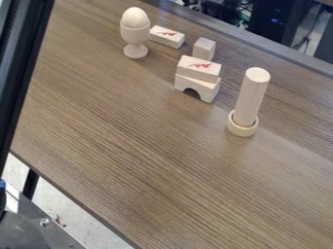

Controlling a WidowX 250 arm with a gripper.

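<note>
A pale wooden egg (135, 17) sits in an egg cup (135, 36) at the upper left of the table. Right of it lies a small flat block with a red mark (167, 37). A small plain block (204, 48) stands beyond a second red-marked block (199, 68), which rests on top of an arch block (197, 87). At the right, a wooden cylinder (251, 97) stands upright in a round wooden ring (242, 125).
The brown wooden table (149, 146) runs diagonally, its near edge at the lower left. A black upright frame (23, 63) crosses the left side. Metal hardware (39, 226) is at the bottom left; dark equipment (280, 22) stands behind the far edge.
</note>
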